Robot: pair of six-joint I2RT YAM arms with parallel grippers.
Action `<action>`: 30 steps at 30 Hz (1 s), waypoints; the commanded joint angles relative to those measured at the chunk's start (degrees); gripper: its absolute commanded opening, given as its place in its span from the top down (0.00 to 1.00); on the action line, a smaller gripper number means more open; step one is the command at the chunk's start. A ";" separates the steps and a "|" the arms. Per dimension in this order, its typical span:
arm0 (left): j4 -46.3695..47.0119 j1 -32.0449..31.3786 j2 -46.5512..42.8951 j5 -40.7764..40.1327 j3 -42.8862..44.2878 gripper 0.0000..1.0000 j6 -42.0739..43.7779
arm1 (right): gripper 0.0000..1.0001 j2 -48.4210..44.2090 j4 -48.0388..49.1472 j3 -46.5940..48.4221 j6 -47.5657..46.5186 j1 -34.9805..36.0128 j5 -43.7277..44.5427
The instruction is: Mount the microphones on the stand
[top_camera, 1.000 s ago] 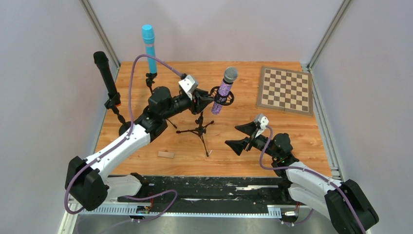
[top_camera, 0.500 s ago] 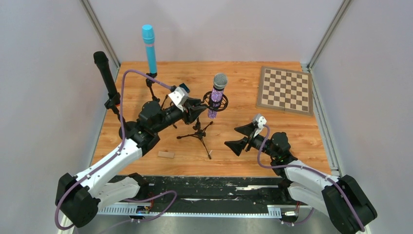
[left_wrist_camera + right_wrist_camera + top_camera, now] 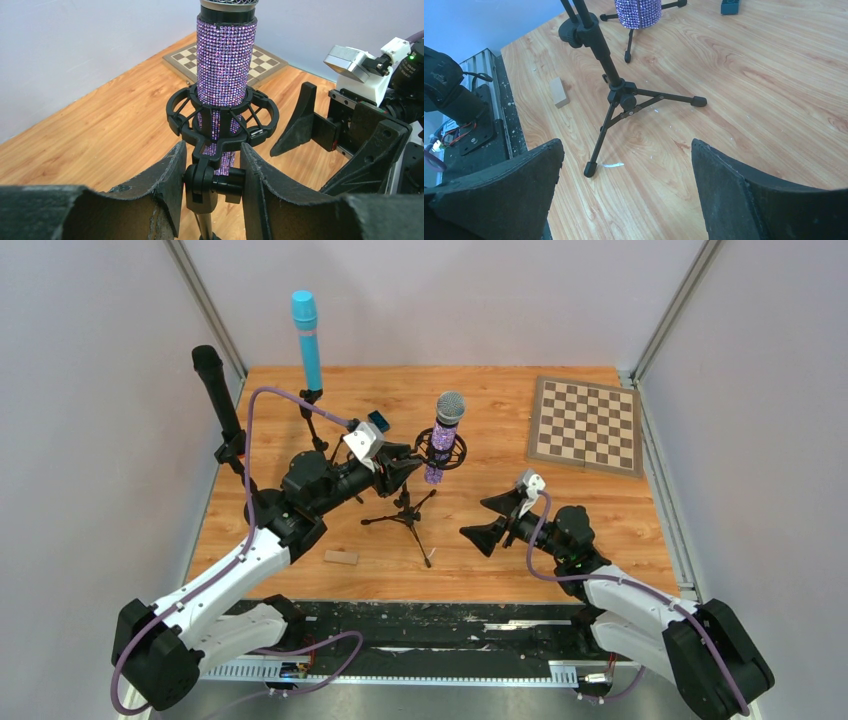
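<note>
**Purple microphone** (image 3: 447, 435): seated in the shock mount (image 3: 220, 117) of the centre stand (image 3: 405, 510), mid-table. Long axis near upright, mesh head up.

**Left hand** (image 3: 212, 165): closed on the stand's swivel joint (image 3: 210, 181). The microphone is directly above it, so this is the nearer arm.

**Right hand** (image 3: 497, 520): spread wide, holding nothing, near right of the stand and apart from it.

**Black microphone** (image 3: 215, 390), **light blue microphone** (image 3: 306, 335): each upright on its own stand, far left.

**Judgement:** all three appear mounted. Any further move probably turns on the joint's tilt.
</note>
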 commanded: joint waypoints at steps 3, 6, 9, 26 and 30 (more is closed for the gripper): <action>2.55 0.19 -0.40 -0.92 1.78 0.85 0.82 | 0.01 -0.84 -2.99 3.33 2.62 0.21 5.67; 2.85 0.20 -0.72 -1.04 1.69 0.81 0.89 | 0.00 -1.75 -6.44 4.96 3.72 0.25 10.58; 2.99 0.19 -1.16 -1.33 1.68 0.71 1.07 | 0.00 -2.68 -9.62 6.36 3.51 0.25 14.22; 2.92 0.19 -6.42 -5.80 0.63 0.12 0.30 | 0.00 -3.36 -16.04 10.06 7.36 0.21 21.00; 1.86 0.19 -7.75 -8.30 0.42 0.12 0.37 | 0.00 -4.85 -17.38 10.59 6.31 0.23 22.62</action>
